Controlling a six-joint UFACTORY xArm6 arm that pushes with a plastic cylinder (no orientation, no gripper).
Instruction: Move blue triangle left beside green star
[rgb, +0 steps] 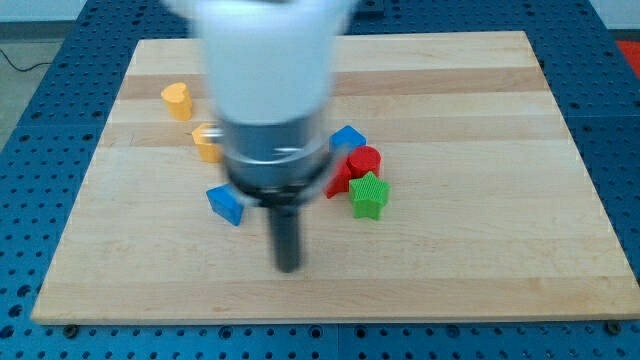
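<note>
Your blue triangle (225, 204) lies on the wooden table (480, 260), left of centre and towards the near edge, well apart from the green star (368, 195), which sits to its right. Your arm's broad white and grey body (270, 100) hangs over the table between the two, hiding whatever is beneath it. There is no gripper on this rig, so nothing is clenched or released; my tip (288, 266) stands nearer than both blocks, roughly midway between them and touching neither. The star's left side is crowded: a red block (357, 165) touches the star's far-left edge, and a second blue block (347, 137) sits just beyond the red one. Further left, a yellow block (207, 141) peeks out beside the arm, and another yellow block (177, 100) rests near the table's far left
</note>
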